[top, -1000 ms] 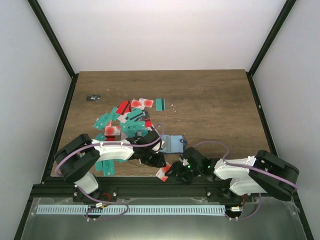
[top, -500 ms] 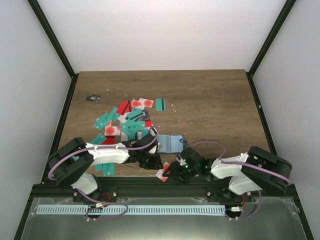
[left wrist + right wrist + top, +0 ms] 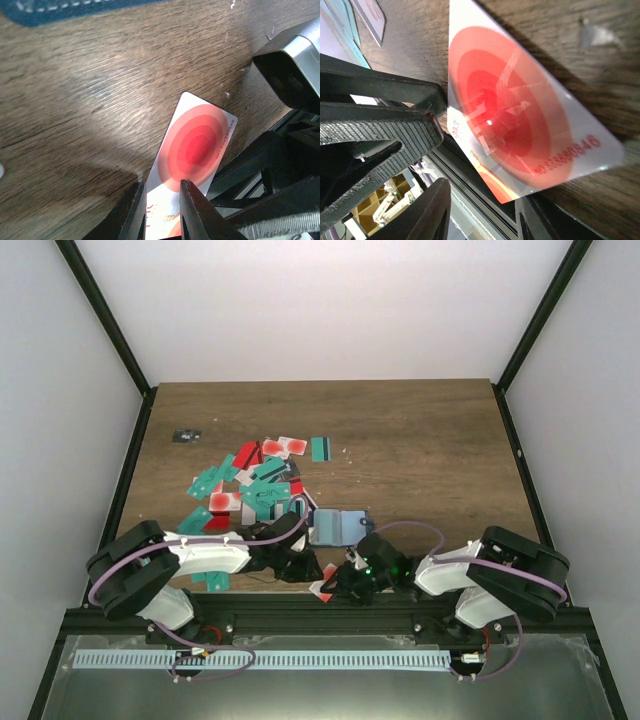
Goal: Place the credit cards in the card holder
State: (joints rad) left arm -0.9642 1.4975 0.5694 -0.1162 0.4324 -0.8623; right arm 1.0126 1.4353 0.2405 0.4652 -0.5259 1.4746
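**One card in transfer on the holder's near side; not yet inserted**

Left of and beyond the dark navy folding card holder (image 3: 337, 527), the heap of teal, red and white plastic credit cards (image 3: 250, 480) lies loose on the brown wooden table (image 3: 430, 440). On the holder's near side and a little to its left, the left gripper (image 3: 162, 215) appears clenched on the near end of one white card with red rings (image 3: 195, 145). The card tilts up, its far end pointing toward the holder but apart from it. Just right of that card, also on the holder's near side, the right gripper (image 3: 480, 215) has its fingers spread astride the card's edge, grasping nothing.

Change over the last second: both arms have drawn slightly leftward. The right gripper has closed in on the card, which remains short of the holder.

Judgement: a regrasp between the grippers looks to be in hand and insertion has not begun. The risk is a slip at the table edge
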